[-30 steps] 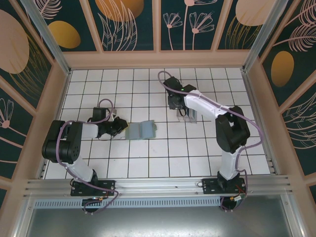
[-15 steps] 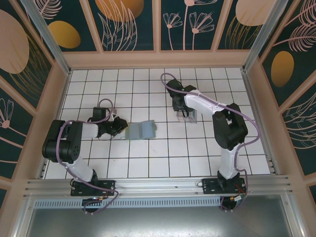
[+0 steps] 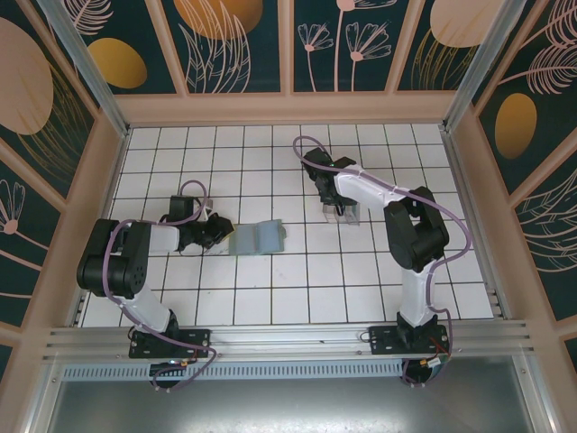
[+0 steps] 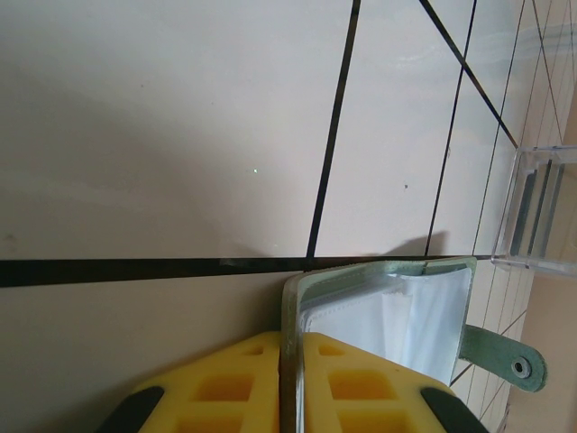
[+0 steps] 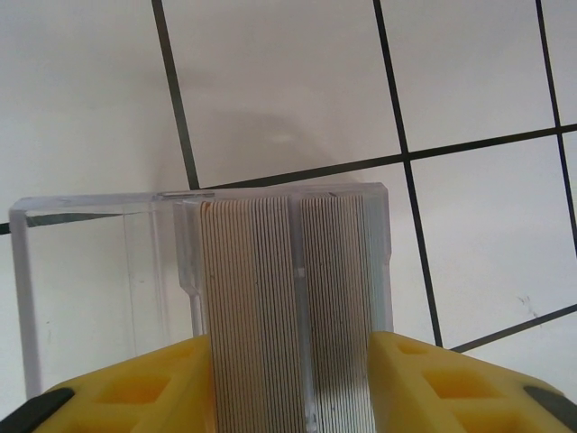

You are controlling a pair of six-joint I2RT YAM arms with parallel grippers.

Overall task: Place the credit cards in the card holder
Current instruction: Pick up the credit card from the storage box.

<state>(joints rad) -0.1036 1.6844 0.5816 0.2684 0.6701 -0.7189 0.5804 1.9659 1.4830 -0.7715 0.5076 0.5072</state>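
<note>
The sage-green card holder (image 3: 257,238) lies open on the tiles left of centre, its clear sleeves (image 4: 410,311) facing up. My left gripper (image 3: 219,233) is shut on the card holder's left cover edge (image 4: 293,307), yellow pads pressed on both sides. The credit cards (image 5: 270,298) stand on edge in two tight stacks inside a clear plastic tray (image 5: 90,271). My right gripper (image 5: 290,379) hangs over that tray (image 3: 343,214), open, one yellow finger (image 5: 171,388) at each outer side of the stacks. Whether the pads touch the cards I cannot tell.
The card holder's green strap with a snap (image 4: 509,361) points towards the clear tray (image 4: 532,212). Wooden walls fence the white tiled floor on three sides. The right arm's cable loops behind its wrist (image 3: 306,149).
The right arm has swung its elbow inward and its wrist has shifted slightly right over the tray. The left arm and card holder have stayed still.
</note>
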